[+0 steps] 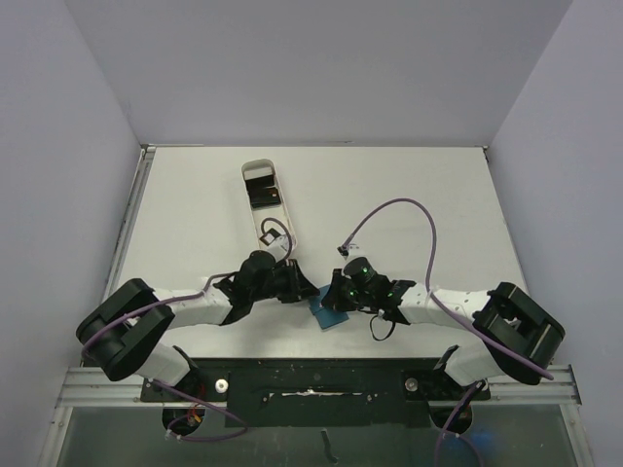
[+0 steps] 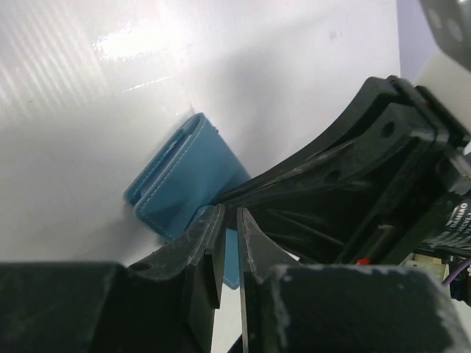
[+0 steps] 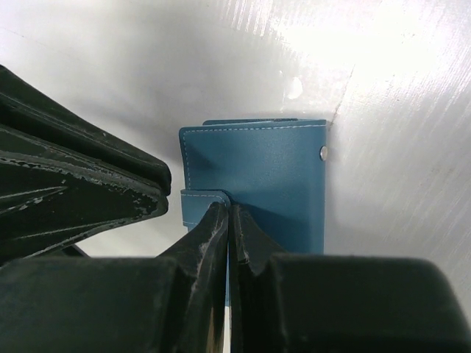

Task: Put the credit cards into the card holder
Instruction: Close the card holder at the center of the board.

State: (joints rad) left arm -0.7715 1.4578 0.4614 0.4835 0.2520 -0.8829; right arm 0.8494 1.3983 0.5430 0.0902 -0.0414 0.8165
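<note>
On the table point(image 1: 419, 204), the white tray point(image 1: 261, 216) at far left holds the credit cards point(image 1: 261, 191); the card holder point(image 1: 328, 314) lies folded near me, between the arms. My right claw point(image 3: 229, 209) is closed at its tab point(image 3: 199, 202); the left claw point(image 2: 229, 220) is nearly closed beside it, and I cannot tell if it grips. I judge I'm opening the holder: next, peel the tab while steadying the panel.

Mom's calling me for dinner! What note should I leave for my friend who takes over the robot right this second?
Left gripper: jaws a thin slit apart at the wallet edge; cannot tell if anything is held.
Right gripper: shut, tips against the wallet.
Wallet: folded on the table, between both grippers.
Black cards: lying in the white tray at the far side.
Done: no card seen in the wallet.
Left to do: probably open the wallet, fetch the cards, slide them in.
</note>
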